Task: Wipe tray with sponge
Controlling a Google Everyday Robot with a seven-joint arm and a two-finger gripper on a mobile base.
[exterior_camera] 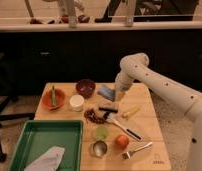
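Claw (116,95) at the end of the white arm is closed on the sponge (106,92) — a small light-blue block — above the far part of the tabletop (146,117), near the dark-red bowl (85,88). Well apart, at the near left corner, stands the green tray (54,135) — a pale cloth (46,160) lies inside it.

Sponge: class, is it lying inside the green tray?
No: the sponge is in the gripper above the far side of the table, well away from the tray, which holds a cloth.
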